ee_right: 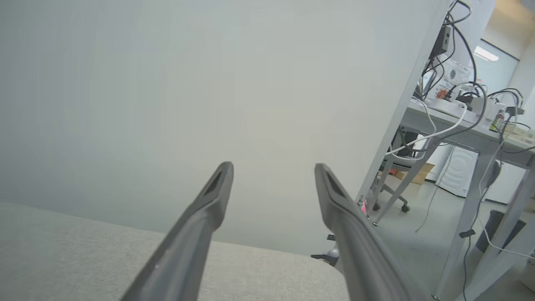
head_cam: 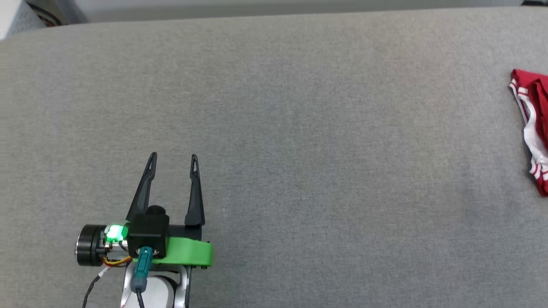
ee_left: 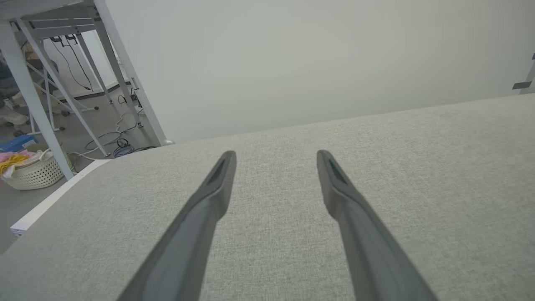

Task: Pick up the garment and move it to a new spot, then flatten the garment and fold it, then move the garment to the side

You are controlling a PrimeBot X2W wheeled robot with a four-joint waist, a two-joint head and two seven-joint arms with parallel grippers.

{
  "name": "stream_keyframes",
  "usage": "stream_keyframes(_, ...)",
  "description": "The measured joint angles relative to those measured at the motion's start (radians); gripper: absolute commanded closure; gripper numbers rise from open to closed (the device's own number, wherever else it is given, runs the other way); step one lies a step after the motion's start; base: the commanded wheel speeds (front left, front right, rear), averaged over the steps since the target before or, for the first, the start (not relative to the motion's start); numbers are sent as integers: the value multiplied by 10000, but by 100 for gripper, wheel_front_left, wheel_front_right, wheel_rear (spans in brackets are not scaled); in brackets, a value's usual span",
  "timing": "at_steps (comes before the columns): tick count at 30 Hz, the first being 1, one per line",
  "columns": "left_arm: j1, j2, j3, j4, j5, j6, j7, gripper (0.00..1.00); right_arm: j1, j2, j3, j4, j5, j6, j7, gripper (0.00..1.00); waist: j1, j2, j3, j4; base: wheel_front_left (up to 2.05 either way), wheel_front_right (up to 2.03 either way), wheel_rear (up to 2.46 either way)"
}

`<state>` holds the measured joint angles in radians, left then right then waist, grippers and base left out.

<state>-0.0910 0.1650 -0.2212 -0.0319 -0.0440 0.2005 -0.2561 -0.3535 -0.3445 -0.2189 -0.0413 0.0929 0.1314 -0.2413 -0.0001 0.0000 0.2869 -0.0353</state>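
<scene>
A: How far is the task, if we go from left to right?

B: At the near left, the left gripper [head_cam: 174,155] hovers over the grey table [head_cam: 299,128], with its two fingers spread and nothing between them; at the far right lies the garment [head_cam: 535,111], red with white striped trim, gathered compactly and cut by the picture's edge.

A: So the work is finished?

B: I judge it nearly finished; the garment is at the side and no gripper touches it, so the moving, the folding and the putting aside look done; however, so little of it is visible that I cannot say whether the fold is neat.

A: And the right gripper?

B: In its own wrist view the right gripper [ee_right: 273,164] is also spread and empty, and it points over the table's back edge at the pale panel.

A: What do the wrist views add?

B: The left wrist view adds a white basket [ee_left: 35,173] on the floor beyond the left end; the right wrist view adds a desk [ee_right: 459,125] loaded with cables; the head view gives the garment itself.
</scene>
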Motion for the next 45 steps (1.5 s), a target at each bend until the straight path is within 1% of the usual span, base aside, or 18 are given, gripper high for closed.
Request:
stream_keyframes(3, 140, -19, 67, 59, 0, -27, 0, 0, 577, 708, 410, -453, -84, 0, -100, 0, 0, 0, -323, 207, 0, 0, 0)
stream_keyframes(7, 327, -50, 165, 167, -2, -46, 0, 0, 1259, 1593, 1066, -617, -125, 0, -115, 0, 0, 0, -729, 459, 0, 0, 0)
stream_keyframes(10, 495, -84, 245, 244, -13, -117, 0, 0, 1820, 1998, 1383, -594, -63, 0, -117, 0, 0, 0, -1017, 588, 0, 0, 0)
stream_keyframes(11, 623, -136, 270, 351, -13, -174, 0, 0, 2425, 2197, 1532, -525, -36, 0, -125, 0, 0, 0, -1287, 688, 0, 0, 0)
stream_keyframes(17, 928, -270, 349, 500, -86, -305, 0, 0, 3455, 2441, 1641, -443, -6, 0, -142, 0, 0, 0, -1757, 817, 0, 0, 0)
stream_keyframes(25, 1334, -378, 401, 566, -105, -656, 0, 0, 4318, 2690, 1601, -504, 6, 0, -144, 0, 0, 0, -2184, 927, 0, 0, 0)
stream_keyframes(38, 1617, -476, 663, 577, -107, -926, 0, 0, 4834, 2840, 1693, -525, 77, 0, -144, 0, 0, 0, -2500, 904, 0, 0, 0)
stream_keyframes(39, 1624, -491, 679, 589, -121, -955, 0, 100, 4849, 2840, 1712, -504, 77, 0, -142, 100, 0, 0, -2511, 899, 0, 0, 0)
stream_keyframes(45, 1616, -487, 667, 589, -113, -955, 21, 100, 4853, 2830, 1705, -495, 77, 0, -92, 100, 0, 0, -2522, 891, 0, 0, 0)
